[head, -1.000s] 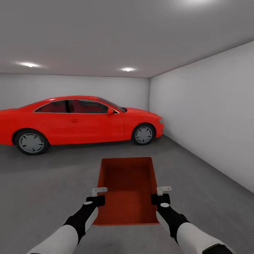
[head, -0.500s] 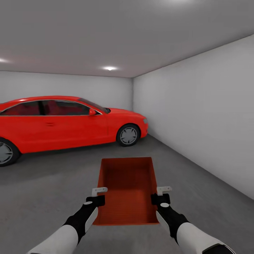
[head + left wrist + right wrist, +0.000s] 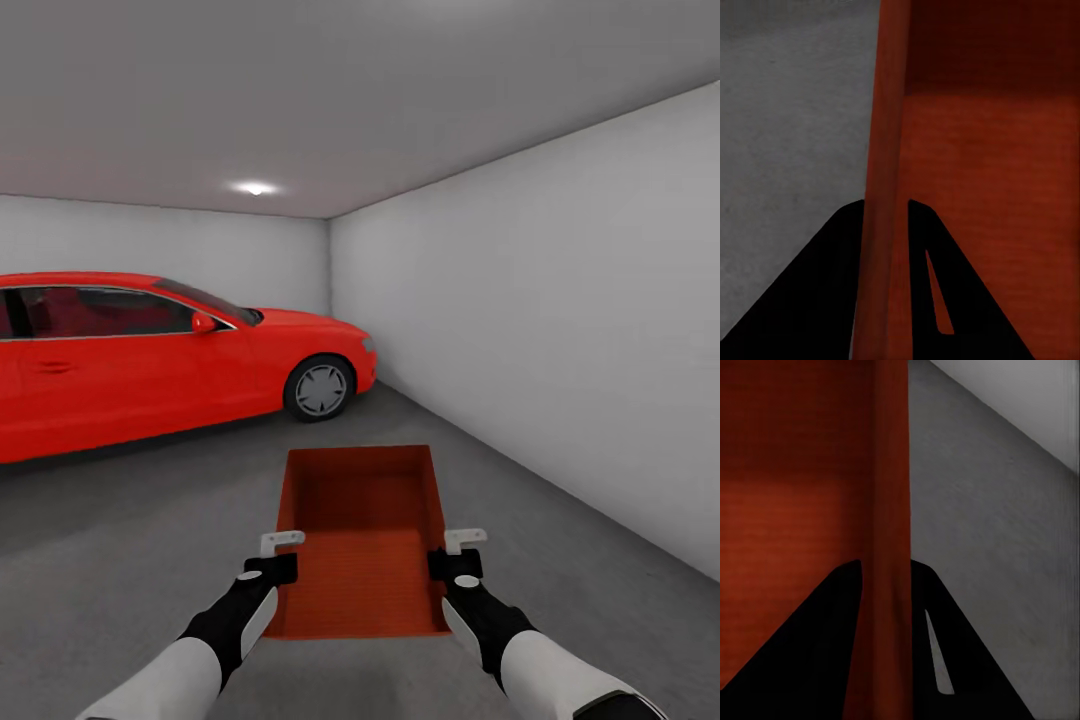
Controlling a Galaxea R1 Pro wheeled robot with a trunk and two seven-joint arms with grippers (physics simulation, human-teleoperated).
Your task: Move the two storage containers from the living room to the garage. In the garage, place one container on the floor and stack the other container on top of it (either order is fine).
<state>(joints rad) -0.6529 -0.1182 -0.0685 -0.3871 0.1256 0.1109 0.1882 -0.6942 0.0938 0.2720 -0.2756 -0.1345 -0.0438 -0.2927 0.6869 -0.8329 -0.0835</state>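
Observation:
I hold one orange-red storage container [image 3: 362, 530] out in front of me, level and above the dark grey concrete floor [image 3: 120, 540] of the garage. My left gripper [image 3: 277, 556] is shut on its left wall [image 3: 883, 172]. On the opposite side, my right gripper [image 3: 458, 553] is shut on the right wall [image 3: 891, 510]. The bin is empty, with a ribbed inside. In each wrist view a wall runs between the two dark fingers.
A red car [image 3: 150, 355] stands at the left, its nose toward the far corner. A pale grey wall [image 3: 560, 330] runs along the right side. Open concrete lies ahead between the car and that wall.
The view has turned to the right: the car and the room's corner have slid leftward in the picture. The container and both grippers keep the same place in the view.

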